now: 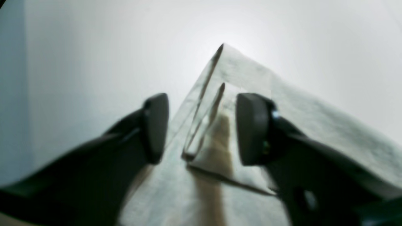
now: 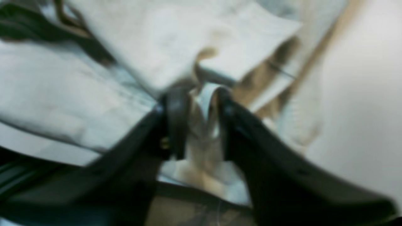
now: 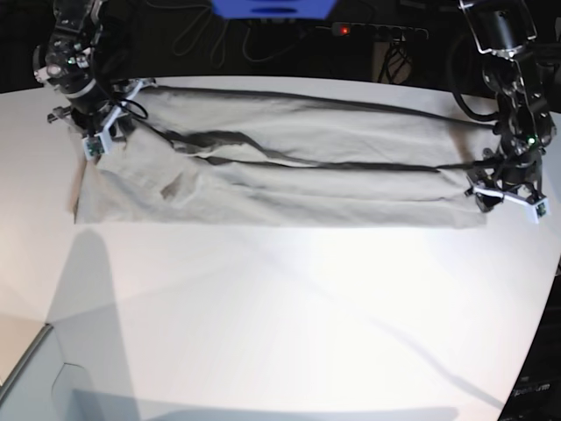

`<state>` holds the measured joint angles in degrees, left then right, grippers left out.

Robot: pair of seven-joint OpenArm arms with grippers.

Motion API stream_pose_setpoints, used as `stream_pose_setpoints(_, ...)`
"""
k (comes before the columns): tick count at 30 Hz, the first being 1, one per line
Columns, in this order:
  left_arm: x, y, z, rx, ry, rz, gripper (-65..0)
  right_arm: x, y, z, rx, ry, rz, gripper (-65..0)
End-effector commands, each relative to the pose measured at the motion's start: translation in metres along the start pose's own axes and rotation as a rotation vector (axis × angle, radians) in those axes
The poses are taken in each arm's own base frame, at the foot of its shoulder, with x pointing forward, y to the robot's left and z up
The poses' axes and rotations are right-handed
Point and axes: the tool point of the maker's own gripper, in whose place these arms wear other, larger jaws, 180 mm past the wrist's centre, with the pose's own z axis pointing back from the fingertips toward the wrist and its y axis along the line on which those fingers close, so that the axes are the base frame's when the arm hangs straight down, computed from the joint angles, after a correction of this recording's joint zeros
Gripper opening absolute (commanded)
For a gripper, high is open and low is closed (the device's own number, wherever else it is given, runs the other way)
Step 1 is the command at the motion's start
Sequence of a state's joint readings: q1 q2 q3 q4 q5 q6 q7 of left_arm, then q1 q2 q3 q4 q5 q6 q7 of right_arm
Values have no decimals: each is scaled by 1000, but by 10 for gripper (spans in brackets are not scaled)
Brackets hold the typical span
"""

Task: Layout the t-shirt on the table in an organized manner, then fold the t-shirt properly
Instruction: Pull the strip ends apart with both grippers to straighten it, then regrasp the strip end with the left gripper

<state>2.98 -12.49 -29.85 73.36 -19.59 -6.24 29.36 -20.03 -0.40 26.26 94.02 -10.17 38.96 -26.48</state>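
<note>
A robotics lab: bare white table [image 3: 289,333], dark backdrop with cables and power strip [image 3: 379,32]

Blue object [image 3: 272,8] at back edge, black cables [image 3: 202,39] — power strip [image 3: 379,32], red light

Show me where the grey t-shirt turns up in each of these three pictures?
Left wrist view: the t-shirt fills the centre and right, a folded corner between the open left hand.
Right wrist view: it covers the upper left, an edge pinched in the right hand.
Base view: it lies stretched along the far side of the table.
Shared landmark: the white table.
</note>
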Motion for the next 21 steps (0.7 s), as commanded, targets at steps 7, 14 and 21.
stream_pose_setpoints(7,46,-14,20,-35,-108,-48,-160,43,-28,30,-106,-134,18,-373)
stream_pose_setpoints(14,39,7,35,10,-71,-35,-156,47,-13,32,-91,-149,-7,-369)
stream_pose_setpoints(21,17,48,46,77,-8,124,-156,26,10,-3,5,-88,-74,-369)
